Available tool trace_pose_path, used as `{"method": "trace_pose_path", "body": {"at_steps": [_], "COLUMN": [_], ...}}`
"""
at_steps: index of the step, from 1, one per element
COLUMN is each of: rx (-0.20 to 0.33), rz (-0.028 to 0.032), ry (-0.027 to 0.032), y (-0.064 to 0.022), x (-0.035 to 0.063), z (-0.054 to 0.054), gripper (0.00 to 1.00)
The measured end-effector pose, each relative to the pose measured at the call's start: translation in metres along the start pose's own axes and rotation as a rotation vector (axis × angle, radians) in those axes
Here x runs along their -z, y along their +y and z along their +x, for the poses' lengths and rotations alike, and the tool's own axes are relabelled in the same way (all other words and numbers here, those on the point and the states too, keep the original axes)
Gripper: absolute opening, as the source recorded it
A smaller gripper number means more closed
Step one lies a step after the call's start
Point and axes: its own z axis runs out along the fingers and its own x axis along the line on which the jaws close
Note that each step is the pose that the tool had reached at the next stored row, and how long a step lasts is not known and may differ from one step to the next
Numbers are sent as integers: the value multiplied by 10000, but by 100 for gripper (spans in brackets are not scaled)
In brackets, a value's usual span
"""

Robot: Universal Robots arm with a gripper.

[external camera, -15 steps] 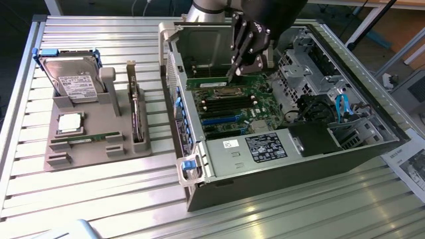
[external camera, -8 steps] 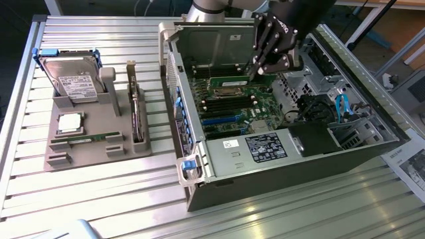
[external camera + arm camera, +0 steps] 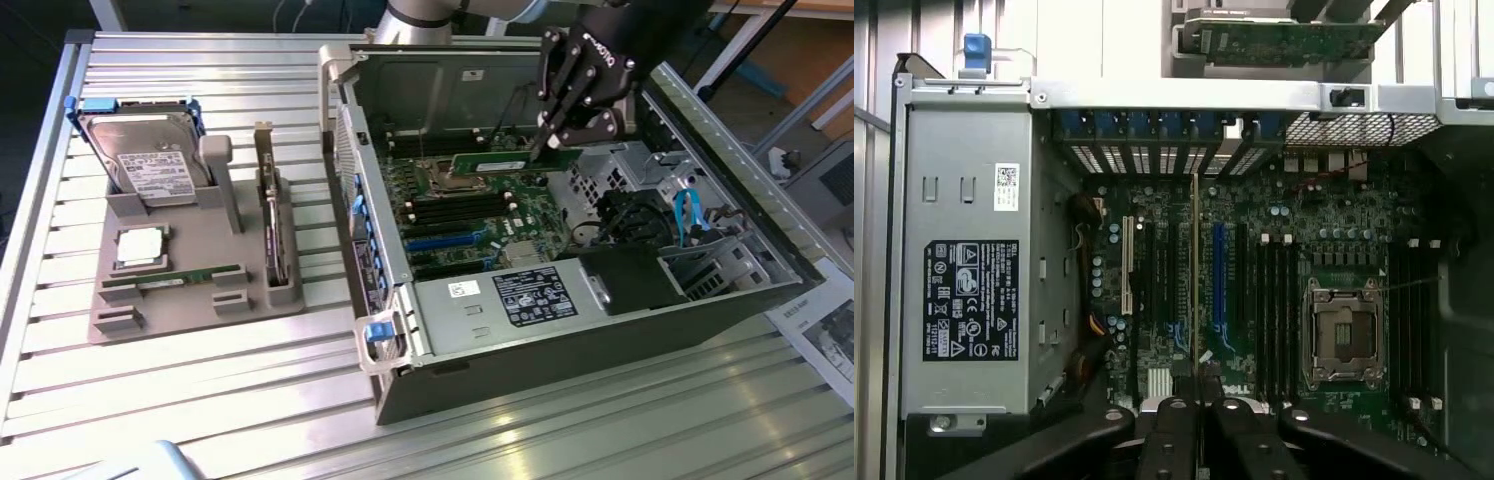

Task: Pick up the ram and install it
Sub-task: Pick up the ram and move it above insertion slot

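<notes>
A long, narrow green circuit-board stick, the ram (image 3: 497,162), is pinched between the pressed-together fingers of the black, angular metal gripper (image 3: 558,148). In the exterior view the stick is held level and on its long edge, gripped near one end, inside the open black steel tower case (image 3: 747,300). It is held over the green motherboard (image 3: 467,225), just beside the square silver processor socket (image 3: 447,183) and near the row of black memory slots (image 3: 454,208). Whether its lower edge touches the board cannot be told.

In the wrist view the ram (image 3: 1196,260) is seen edge-on, reduced to a thin pale line that runs out from the gripper (image 3: 1199,425) across the motherboard (image 3: 1324,230) – between a black slot and a long blue plastic slot (image 3: 1218,270). The socket (image 3: 1344,335) is shown with its hinged metal frame, and the memory slots (image 3: 1274,300) lie beside it. A dull grey sheet-metal power supply box (image 3: 964,290) with a black printed label is set at one end of the case.

On the ribbed aluminium table (image 3: 200,410), at the exterior view's left, a matte grey moulded holder (image 3: 200,310) is placed well apart from the case. In it are kept an upright hard drive (image 3: 147,160) in blue rails, a square silver processor chip (image 3: 140,247), a second green stick (image 3: 174,280) lying low – and a tall expansion card (image 3: 274,230) standing on edge.
</notes>
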Motion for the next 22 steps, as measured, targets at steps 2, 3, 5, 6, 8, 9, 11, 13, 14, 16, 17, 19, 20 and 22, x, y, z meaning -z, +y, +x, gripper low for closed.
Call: {"method": "trace_pose_path", "body": {"at_steps": [2,3,5,6,8,9,11,13,14,16,17,19,20,22], "rx": [3,3,2,4,6,10,20,22,21,21,20,20,21,22], "rz": [-1,-1,-1,11,42,89,146,151,151,151,150,152,152,153], "ry": [2,2,2,2,2,2,2,2,2,4,6,-2,-2,-6], "y": [-52,-53,-53,-54,-54,-54,-53,-53,-53,-53,-53,-53,-54,-55], "x": [5,5,5,5,5,5,5,5,5,5,4,-4,-6,-18], "z": [1,1,1,1,1,1,1,1,1,-1,-9,-31,-47,-119], "gripper": [12,12,12,12,12,12,12,12,12,12,12,12,12,12]}}
